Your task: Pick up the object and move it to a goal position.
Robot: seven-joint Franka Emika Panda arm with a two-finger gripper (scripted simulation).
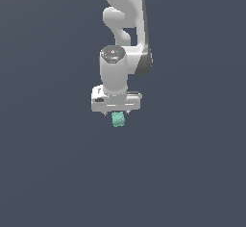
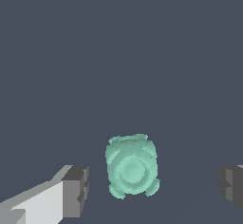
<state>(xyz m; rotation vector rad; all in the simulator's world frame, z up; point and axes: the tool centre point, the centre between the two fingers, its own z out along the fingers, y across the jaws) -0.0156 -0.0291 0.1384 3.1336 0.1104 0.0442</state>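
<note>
The object (image 2: 131,167) is a small mint-green lumpy blob with a bumpy surface, lying on the dark grey floor. In the wrist view it sits between my two fingers, nearer one grey pad (image 2: 76,191) than the other, with a gap on both sides. My gripper (image 2: 154,187) is open and touches nothing. In the exterior view the object (image 1: 118,119) shows just below the white hand, and my gripper (image 1: 117,114) is straight above it; the fingers are mostly hidden by the hand there.
The white Panda arm (image 1: 122,29) rises from the hand toward the top of the exterior view. A plain dark grey floor (image 1: 192,163) lies all around.
</note>
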